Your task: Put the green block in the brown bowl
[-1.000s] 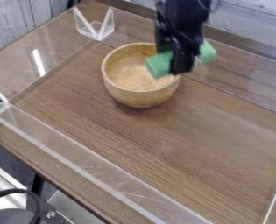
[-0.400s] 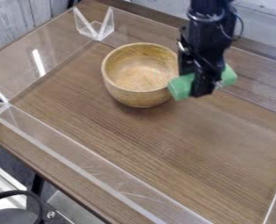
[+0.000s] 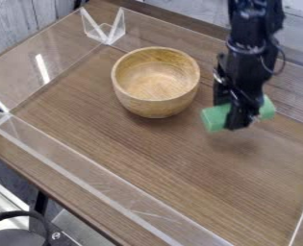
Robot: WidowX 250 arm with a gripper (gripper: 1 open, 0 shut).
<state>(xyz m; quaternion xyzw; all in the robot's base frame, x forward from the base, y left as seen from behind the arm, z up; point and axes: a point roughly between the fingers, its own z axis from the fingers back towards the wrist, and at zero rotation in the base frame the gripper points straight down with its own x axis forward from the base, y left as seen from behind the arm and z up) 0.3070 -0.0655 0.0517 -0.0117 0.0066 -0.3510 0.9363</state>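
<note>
Green block [image 3: 218, 119] in the clenched claw [image 3: 222, 100], arm reaching down from above, right of the brown bowl [image 3: 155, 85].

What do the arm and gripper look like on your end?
The arm is dark, near black, and blurred at the top of the picture. The gripper looks dark too, with slim fingers at the block. No markings can be made out on either.
</note>
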